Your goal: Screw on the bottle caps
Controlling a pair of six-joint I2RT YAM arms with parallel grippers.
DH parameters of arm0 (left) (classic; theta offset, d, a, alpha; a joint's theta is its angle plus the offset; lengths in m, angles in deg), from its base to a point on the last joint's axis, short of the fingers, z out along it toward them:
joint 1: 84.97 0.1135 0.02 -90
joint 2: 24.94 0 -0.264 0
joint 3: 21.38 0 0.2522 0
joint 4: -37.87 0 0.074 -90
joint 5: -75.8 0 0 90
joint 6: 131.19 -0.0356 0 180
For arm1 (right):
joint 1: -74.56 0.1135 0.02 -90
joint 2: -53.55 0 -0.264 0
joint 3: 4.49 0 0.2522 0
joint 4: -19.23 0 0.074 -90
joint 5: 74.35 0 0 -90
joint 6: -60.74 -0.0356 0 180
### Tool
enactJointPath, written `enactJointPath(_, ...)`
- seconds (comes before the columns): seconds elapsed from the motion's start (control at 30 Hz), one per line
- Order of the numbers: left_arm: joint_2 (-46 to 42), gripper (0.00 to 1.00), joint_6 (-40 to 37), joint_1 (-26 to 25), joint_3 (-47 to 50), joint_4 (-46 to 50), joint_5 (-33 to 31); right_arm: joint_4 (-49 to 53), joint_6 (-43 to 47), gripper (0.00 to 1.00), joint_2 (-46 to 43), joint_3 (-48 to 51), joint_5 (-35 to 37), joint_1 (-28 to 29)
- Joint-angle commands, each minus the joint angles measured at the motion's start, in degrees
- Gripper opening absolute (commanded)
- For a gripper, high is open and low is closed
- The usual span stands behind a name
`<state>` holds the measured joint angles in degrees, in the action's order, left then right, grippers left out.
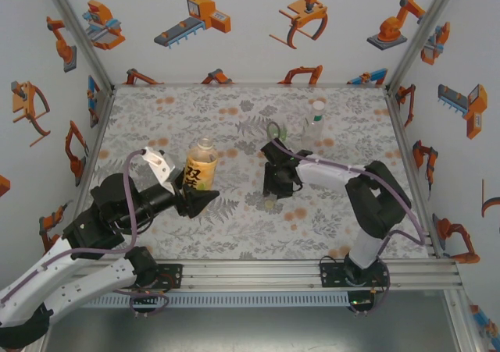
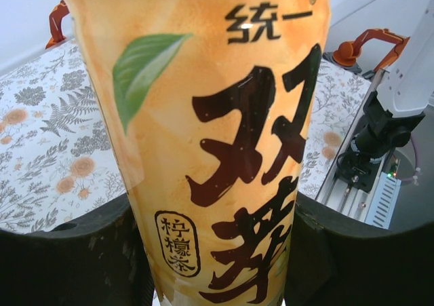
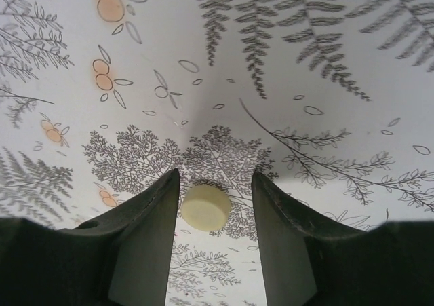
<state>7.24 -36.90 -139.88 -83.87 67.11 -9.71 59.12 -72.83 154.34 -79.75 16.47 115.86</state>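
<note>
Floral tabletop (image 1: pixel 195 110), robot-print walls (image 1: pixel 250 48), left tool (image 1: pixel 199 198) pinching bottle (image 1: pixel 201 163), right tool (image 3: pixel 215 184) spread round cap (image 3: pixel 205 207)

- Amber bottle (image 2: pixel 217 150): yellow-orange label with a green leaf, large dark brown characters, and a small brown-outlined oval with more characters.
- Cap (image 3: pixel 206 207): pale yellowish, plain.
- Slim bottle (image 1: pixel 315 126): clear, white top, green-and-white label.
- Squat bottle (image 1: pixel 275 132): clear, green tint.
- Left fingers (image 2: pixel 68 265) and right fingers (image 3: pixel 142 252): black.
- Table (image 1: pixel 234 219): white ground, grey fern and leaf print, scattered orange flowers.
- Walls (image 1: pixel 234 48): white, printed with orange robot arms that have grey and blue parts.
- Cables (image 1: pixel 133 204): purple.
- Left arm (image 1: pixel 70 278): white lower link, black further up.
</note>
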Motion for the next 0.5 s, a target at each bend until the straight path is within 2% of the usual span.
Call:
enactJointPath(0.0,-0.55,0.00,1.07,0.34,-1.46,-0.66,0.18,9.95,4.51,0.46,2.39,-4.19,5.47,2.64)
enactJointPath(0.47,-0.20,0.00,1.25,0.34,-0.73,-1.16,0.65,12.35,4.66,0.41,4.14,-6.62,6.43,6.73)
